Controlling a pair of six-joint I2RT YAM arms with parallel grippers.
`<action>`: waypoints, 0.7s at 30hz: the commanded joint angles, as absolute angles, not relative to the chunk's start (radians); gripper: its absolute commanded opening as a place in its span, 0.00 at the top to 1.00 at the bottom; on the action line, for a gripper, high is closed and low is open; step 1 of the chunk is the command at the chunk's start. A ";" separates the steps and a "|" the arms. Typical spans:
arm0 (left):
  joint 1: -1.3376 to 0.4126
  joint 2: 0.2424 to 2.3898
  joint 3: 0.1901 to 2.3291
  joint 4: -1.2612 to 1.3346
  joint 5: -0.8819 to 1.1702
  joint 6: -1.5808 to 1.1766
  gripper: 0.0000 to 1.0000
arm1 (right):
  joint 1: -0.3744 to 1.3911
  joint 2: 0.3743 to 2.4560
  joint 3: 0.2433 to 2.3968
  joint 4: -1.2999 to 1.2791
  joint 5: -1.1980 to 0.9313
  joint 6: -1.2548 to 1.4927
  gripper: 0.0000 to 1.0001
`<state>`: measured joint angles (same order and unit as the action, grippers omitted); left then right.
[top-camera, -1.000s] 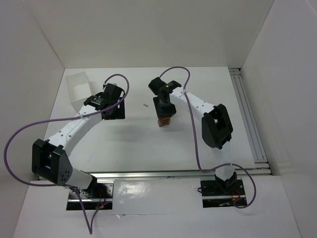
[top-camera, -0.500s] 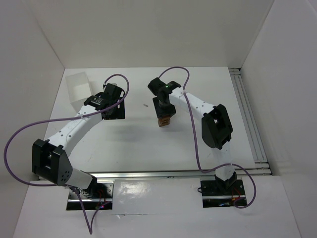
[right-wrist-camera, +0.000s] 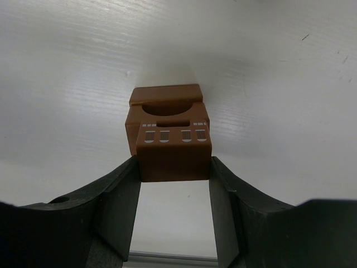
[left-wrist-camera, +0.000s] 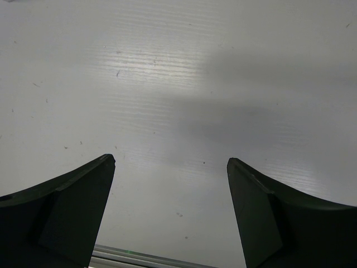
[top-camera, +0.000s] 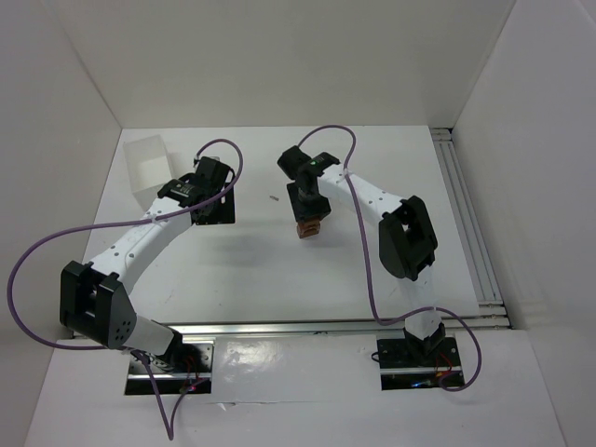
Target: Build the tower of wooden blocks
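My right gripper [right-wrist-camera: 174, 174] is clamped on a reddish-brown wood block [right-wrist-camera: 174, 149], just above the tower [right-wrist-camera: 165, 99]. My left gripper [left-wrist-camera: 170, 167] hangs spread apart over the white table [left-wrist-camera: 167, 78].

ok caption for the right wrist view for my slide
Right arm's fingers clamped on a wood block, a second block just beyond it, over the white table.

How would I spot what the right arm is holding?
Look at the middle of the white table. Pinched in the right claw there is a small reddish-brown wood block with tiny white marks on one face. Its colour sets it apart: the left claw is empty, and the tray at back left is white.
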<state>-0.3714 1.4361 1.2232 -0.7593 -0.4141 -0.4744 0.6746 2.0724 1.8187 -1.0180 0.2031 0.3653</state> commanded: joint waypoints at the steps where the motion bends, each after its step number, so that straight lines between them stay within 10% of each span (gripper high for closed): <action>1: -0.376 1.410 1.258 -0.765 -0.413 -0.480 0.06 | 0.689 2.042 1.796 -1.009 0.213 0.356 0.48; 21: -0.376 1.410 1.258 -0.765 -0.413 -0.480 0.06 | 0.698 2.033 1.769 -1.000 0.213 0.356 0.42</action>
<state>-0.3710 1.4361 1.2232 -0.7601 -0.4137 -0.4744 0.6819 2.0548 1.7908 -1.0088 0.2066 0.3649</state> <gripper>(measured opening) 0.947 0.574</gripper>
